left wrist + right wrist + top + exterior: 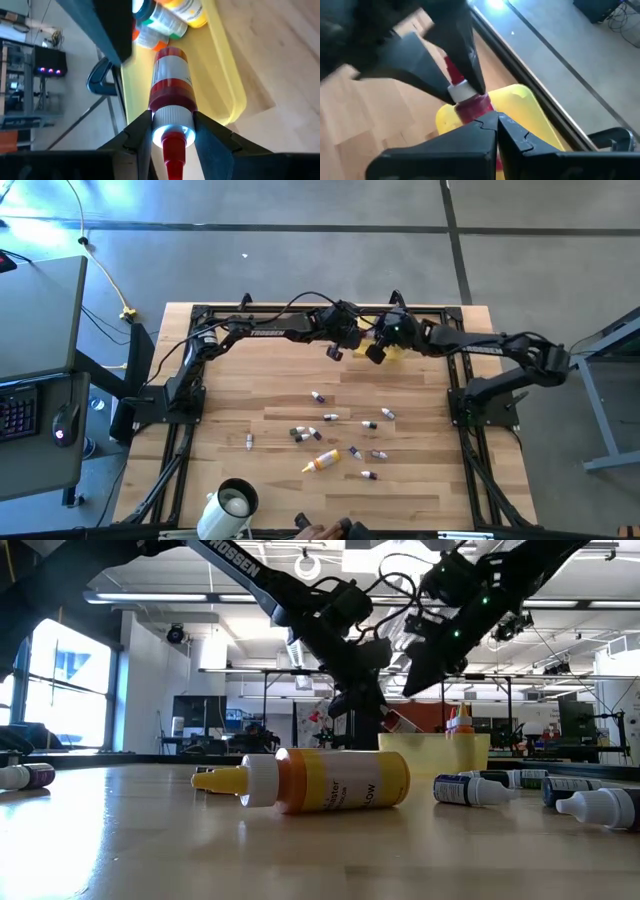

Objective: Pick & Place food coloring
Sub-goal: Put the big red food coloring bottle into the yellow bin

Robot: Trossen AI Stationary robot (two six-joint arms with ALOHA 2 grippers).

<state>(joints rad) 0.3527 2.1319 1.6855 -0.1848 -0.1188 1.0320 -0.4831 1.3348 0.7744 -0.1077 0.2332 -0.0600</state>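
Squarely between left fingers (137, 137): red bottle (171, 82)

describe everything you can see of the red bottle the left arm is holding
The red bottle is small and cylindrical, filled with red liquid, with a white label band, a white collar and a red pointed nozzle cap. It looks like translucent plastic. The left end effector is shut on it at the collar, holding it in the air above the yellow tray, where several other bottles already lie. In the right wrist view the right end effector sits close against the bottle's body; its fingertips look together, and whether they touch it is unclear.
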